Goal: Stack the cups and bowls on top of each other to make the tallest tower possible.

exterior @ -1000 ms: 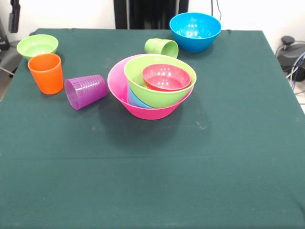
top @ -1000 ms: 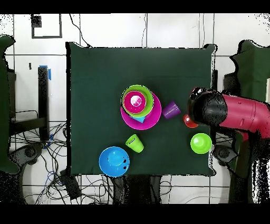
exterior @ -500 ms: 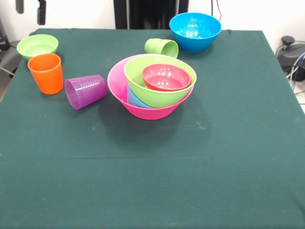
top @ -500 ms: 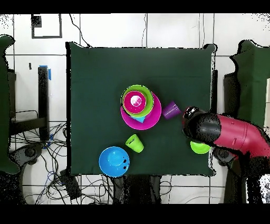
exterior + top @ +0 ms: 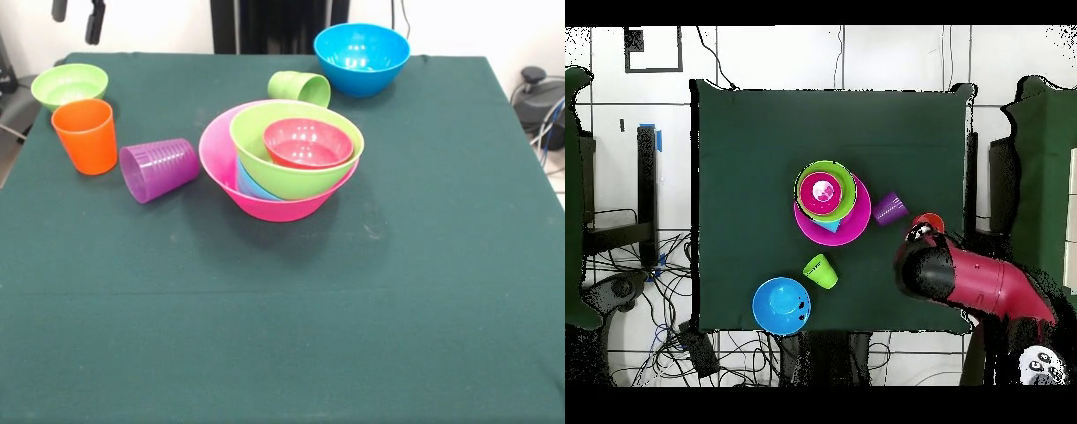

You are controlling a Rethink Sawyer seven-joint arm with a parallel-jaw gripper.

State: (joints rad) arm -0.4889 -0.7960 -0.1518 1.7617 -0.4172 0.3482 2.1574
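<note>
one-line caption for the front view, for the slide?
Pink bowl holding nested green bowl and red bowl; purple cup on its side, orange cup upright, pincer above.

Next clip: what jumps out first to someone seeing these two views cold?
The tower at mid-table: a large pink bowl holding a light blue piece, a green bowl and a small red bowl. Loose pieces ring it: an upright orange cup, a purple cup on its side, a blue bowl. The end effector shows at the front view's top left.
</note>
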